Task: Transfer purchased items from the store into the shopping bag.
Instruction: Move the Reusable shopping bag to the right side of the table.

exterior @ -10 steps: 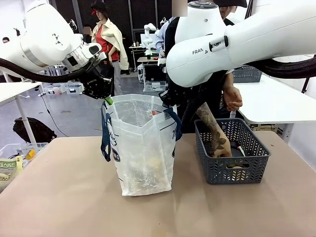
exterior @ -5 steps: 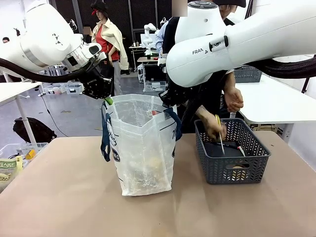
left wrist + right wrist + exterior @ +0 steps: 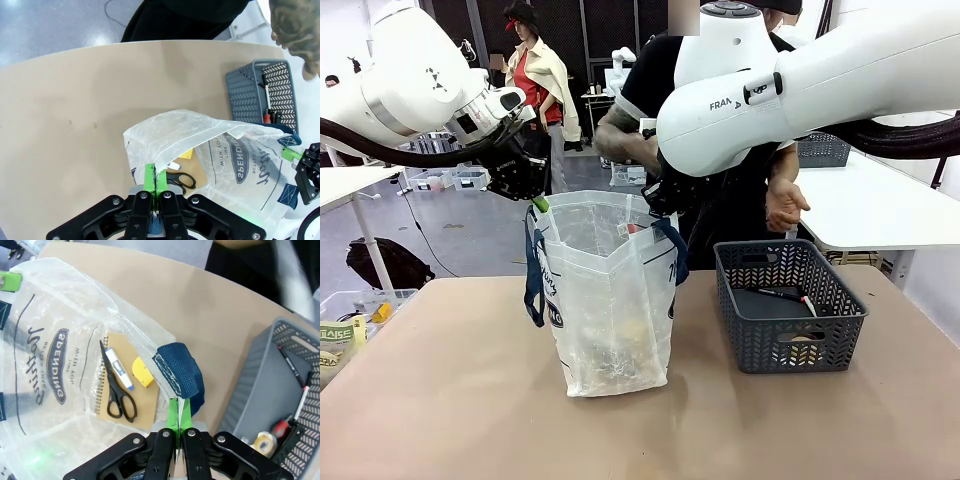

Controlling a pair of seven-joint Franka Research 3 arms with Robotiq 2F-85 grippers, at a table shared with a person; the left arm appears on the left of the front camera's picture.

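My left end effector [image 3: 155, 177], frame bottom, pinches shut on the shopping bag [image 3: 240, 165] rim; right end effector [image 3: 179, 412] likewise. Step: mouth spread open. Next, probably: rim taut for loading.

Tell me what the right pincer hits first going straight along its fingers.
The shopping bag itself: the right pincer is shut on its rim, with the navy handle folded just ahead of the tips. Depth beyond is unclear.

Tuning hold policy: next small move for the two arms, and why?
Likely none: hold position. The left gripper and right gripper each pinch the rim of the translucent white plastic shopping bag, mouth open, and the dark grey mesh basket holds pens.
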